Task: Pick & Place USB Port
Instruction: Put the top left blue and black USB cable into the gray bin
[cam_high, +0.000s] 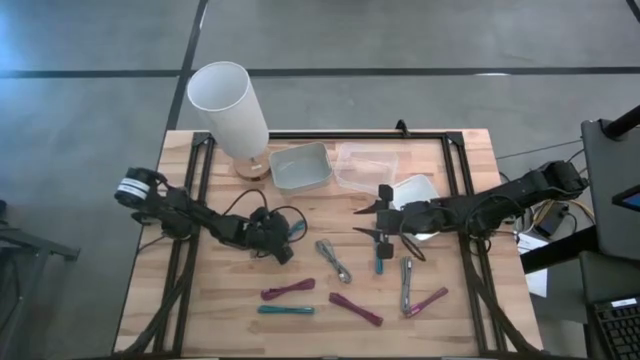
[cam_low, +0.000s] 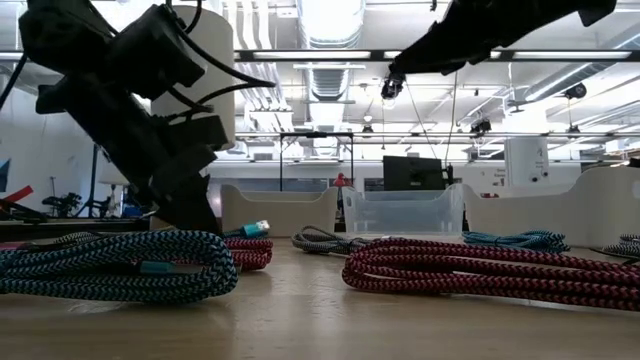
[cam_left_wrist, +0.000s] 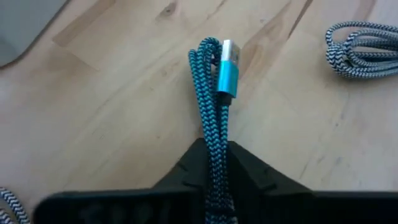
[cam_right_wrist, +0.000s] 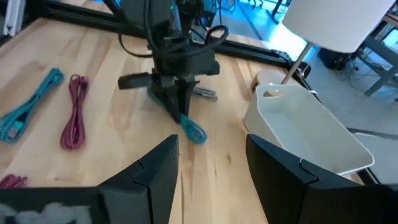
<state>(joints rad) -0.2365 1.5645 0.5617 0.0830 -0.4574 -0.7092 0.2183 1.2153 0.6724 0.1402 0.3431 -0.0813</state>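
Left gripper (cam_left_wrist: 214, 171) clamped on teal braided USB cable (cam_left_wrist: 211, 93), bundle running lengthwise straight out ahead between the fingers, connector tip (cam_left_wrist: 227, 48) pointing away. Right gripper (cam_right_wrist: 211, 165) partly open, holding nothing.

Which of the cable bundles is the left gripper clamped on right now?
The teal cable with the bright blue USB plug, pinched in the left gripper; the other bundles lie untouched on the table.

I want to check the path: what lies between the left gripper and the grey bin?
In the high view, only bare table separates the left gripper, shut on the teal cable, from the grey bin.
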